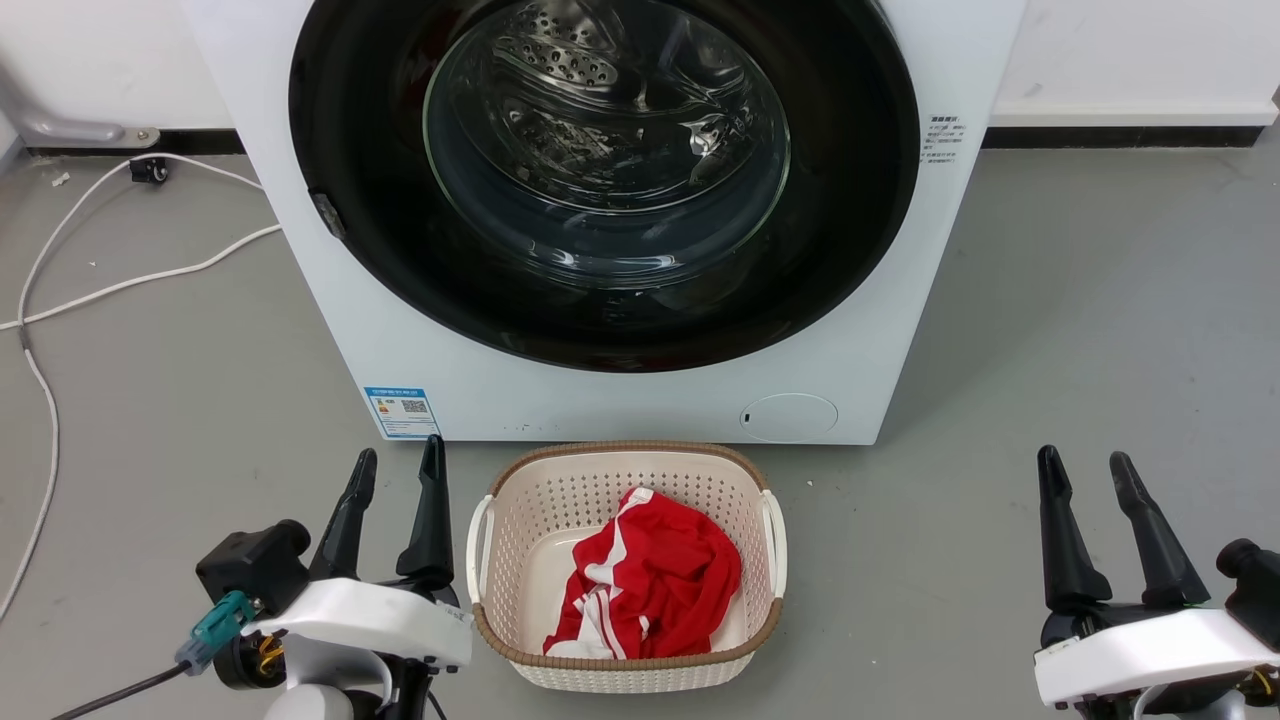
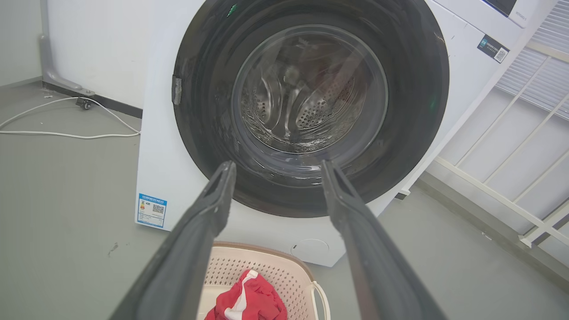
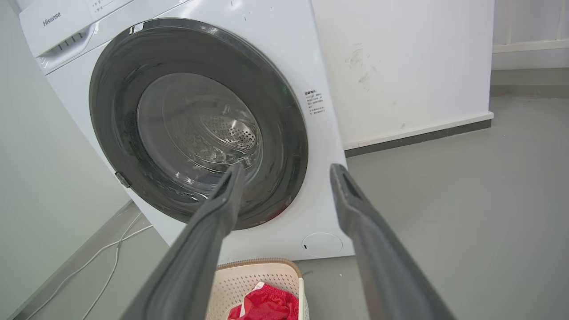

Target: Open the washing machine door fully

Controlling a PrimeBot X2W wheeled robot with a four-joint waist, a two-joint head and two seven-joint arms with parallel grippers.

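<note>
The door (image 1: 850, 200) sits shut, flush in the front of the machine (image 1: 560, 400), so the task looks to be at its start. The left gripper (image 1: 398, 450) and right gripper (image 1: 1083, 456) hang low, well apart from the door, each with fingers spread and empty. Next, I judge, one gripper must reach the grey tab (image 1: 327, 213) on the door's left rim and pull outward. Count: one door, one machine, one basket (image 1: 620, 448), one red garment (image 1: 660, 590), two grippers
</note>
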